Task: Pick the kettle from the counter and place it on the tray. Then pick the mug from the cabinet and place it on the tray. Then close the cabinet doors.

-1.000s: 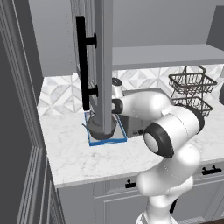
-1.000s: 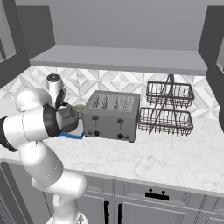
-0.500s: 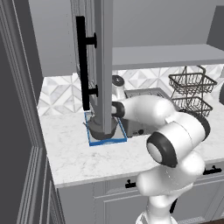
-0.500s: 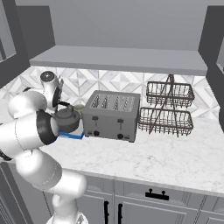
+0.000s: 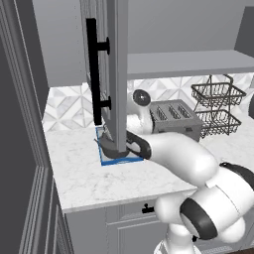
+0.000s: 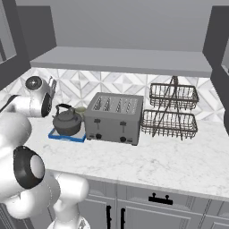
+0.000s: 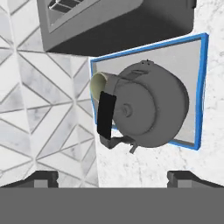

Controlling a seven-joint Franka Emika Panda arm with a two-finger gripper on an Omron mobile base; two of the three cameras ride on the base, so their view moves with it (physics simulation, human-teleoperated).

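The hand has lifted up and back off the kettle [image 6: 67,123] since a second ago, when it sat low against it, and the kettle has stayed put on the tray [image 6: 66,136]. You can judge the first step as done; what is left is the mug and then the doors. Reading the hand view from the left: the tiled backsplash [image 7: 39,100] comes first, then a pale round thing [image 7: 98,85] tucked against the kettle's far side (too little of it shows to say what it is). Next is the kettle [image 7: 148,111] itself, upright, black handle toward the tiles, resting inside the blue rim of the tray [image 7: 199,87], with the toaster [image 7: 113,22] just beyond it. The gripper [image 7: 113,177] has its jaws spread wide and empty, one tip at each lower corner. The kettle lies ahead of them and apart, centred between them but touching neither. From the left base camera, the open cabinet door [image 5: 116,74] hangs in front of the kettle, so watch that door edge as you swing the arm up toward the shelf.
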